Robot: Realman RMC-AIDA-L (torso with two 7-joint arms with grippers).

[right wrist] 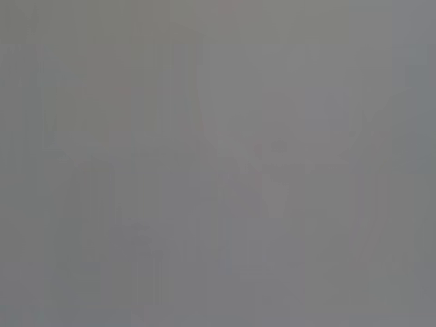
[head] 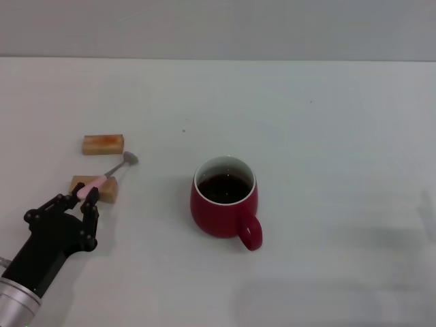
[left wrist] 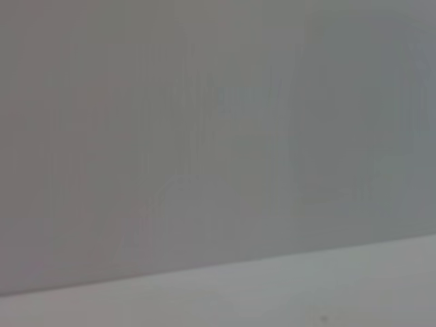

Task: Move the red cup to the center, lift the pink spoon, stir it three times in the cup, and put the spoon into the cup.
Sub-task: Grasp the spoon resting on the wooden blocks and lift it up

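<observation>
Left gripper (head: 86, 198): fingers at the spoon (head: 109, 174) handle's end (grip itself unclear).
Cup (head: 224, 204): mid-table, upright, handle toward robot.

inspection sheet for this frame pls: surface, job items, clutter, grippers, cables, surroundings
Surface: white table, a few small dark specks.
Job's things: red cup near the middle, dark liquid inside, handle toward the robot; pink spoon left of it, handle resting on the nearer wooden block, bowl on the table.
Clutter: second wooden block farther back.
Grippers: left gripper at the spoon's handle end; right not in view.
Cables: nothing seen.
Surroundings: plain grey wall.
</observation>
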